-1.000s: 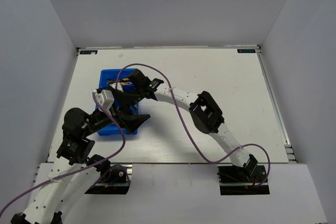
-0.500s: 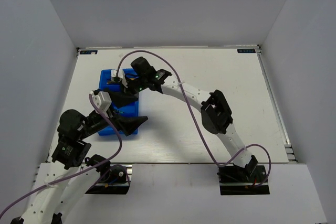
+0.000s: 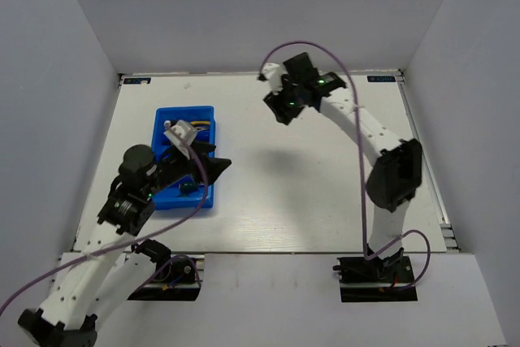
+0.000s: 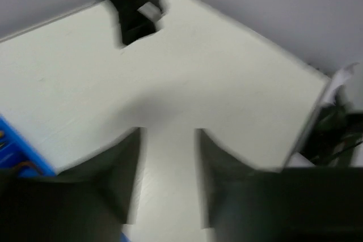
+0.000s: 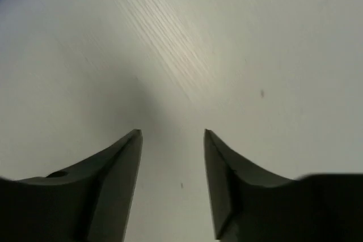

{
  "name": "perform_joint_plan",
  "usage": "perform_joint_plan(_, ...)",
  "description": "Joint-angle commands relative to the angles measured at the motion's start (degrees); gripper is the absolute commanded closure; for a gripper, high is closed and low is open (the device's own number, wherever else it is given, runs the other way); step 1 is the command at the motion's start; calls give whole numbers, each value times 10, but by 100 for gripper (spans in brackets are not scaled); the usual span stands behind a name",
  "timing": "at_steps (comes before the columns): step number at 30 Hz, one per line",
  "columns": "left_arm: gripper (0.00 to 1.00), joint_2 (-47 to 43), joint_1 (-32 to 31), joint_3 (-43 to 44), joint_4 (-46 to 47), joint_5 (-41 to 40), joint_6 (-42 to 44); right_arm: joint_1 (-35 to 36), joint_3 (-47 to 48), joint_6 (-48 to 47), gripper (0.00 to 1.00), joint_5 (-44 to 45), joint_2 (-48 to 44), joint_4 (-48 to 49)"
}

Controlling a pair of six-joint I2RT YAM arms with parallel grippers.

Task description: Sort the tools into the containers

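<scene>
Hovering by blue tray [image 3: 183, 109] — left gripper [image 4: 168, 133] part-open, empty | right gripper [image 5: 173, 133] part-open, empty | both clear of rim.

The left arm [image 3: 77, 286] and right arm [image 3: 357, 123] show white links, black joints and a purple cable [image 3: 309, 43] each; the left end effector [image 4: 168, 134] and right end effector [image 5: 173, 134] are black and tapered.

We are looking into a robotics lab test cell: plain grey walls [image 3: 57, 79] are boxing in a bare white desk [image 3: 325, 193], and two cabled arms [image 3: 357, 119] are standing bolted at its near edge.
</scene>
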Motion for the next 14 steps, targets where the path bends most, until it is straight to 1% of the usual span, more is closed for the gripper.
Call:
perform_joint_plan(1, 18, 64, 1, -5, -28, -53, 50, -65, -67, 30, 46, -9, -143, -85)
perform_joint_plan(2, 11, 80, 1, 3, -28, -53, 67, -67, -135, 29, 32, -9, -167, -89)
perform_joint_plan(3, 4, 100, 1, 9, -16, -53, 75, -66, -158, 19, 26, -2, -188, -87)
perform_joint_plan(4, 0, 100, 1, 2, -4, -53, 80, -62, -178, 20, 24, 27, -255, -86)
perform_joint_plan(5, 0, 106, 1, -3, 9, -53, 80, -63, -249, 37, 21, 31, -279, -67)
perform_joint_plan(6, 0, 106, 1, -8, 20, -53, 80, -63, -272, 42, 9, 43, -300, -62)
perform_joint_plan(7, 0, 106, 1, -13, 41, -61, 80, -64, -316, 46, 9, 51, -349, -41)
perform_joint_plan(8, 0, 106, 1, -19, 48, -62, 80, -64, -337, 49, 9, 74, -395, -18)
perform_joint_plan(9, 0, 106, 1, -25, 48, -68, 80, -64, -402, 63, 9, 81, -440, 3)
perform_joint_plan(10, 0, 106, 1, -25, 54, -68, 80, -64, -425, 68, 9, 85, -463, 12)
perform_joint_plan(11, 0, 106, 1, -25, 54, -68, 80, -64, -445, 72, 9, 96, -522, 33)
perform_joint_plan(12, 0, 106, 1, -32, 54, -68, 80, -64, -491, 86, 9, 100, -539, 35)
perform_joint_plan(14, 0, 106, 1, -39, 54, -74, 85, -71, -514, 104, 9, 108, -582, 37)
